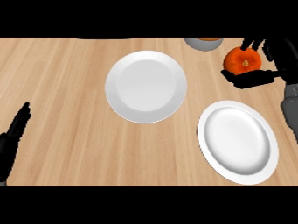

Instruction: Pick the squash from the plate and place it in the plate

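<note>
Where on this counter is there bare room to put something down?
Bare wood lies left of the upper plate, up to the resting left robot hand, and below it. Both plates, the lower plate too, are empty. It's crowded top right: right robot hand, squash, grey bowl.

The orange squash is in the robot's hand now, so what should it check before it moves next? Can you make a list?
1. Squash held by the right hand: ok, fingers and thumb curl round it.
2. Squash lifted off its plate: ok, it sits beyond the right plate, over bare counter.
3. Middle plate ready to receive: ok, nothing lies on it.
4. Path to the middle plate: ok, only open wood between hand and plate.
5. Left hand out of the way: ok, it rests open at the lower left edge.
6. Grey bowl at the top edge near the squash: cannot tell how close; mind it when moving.
</note>
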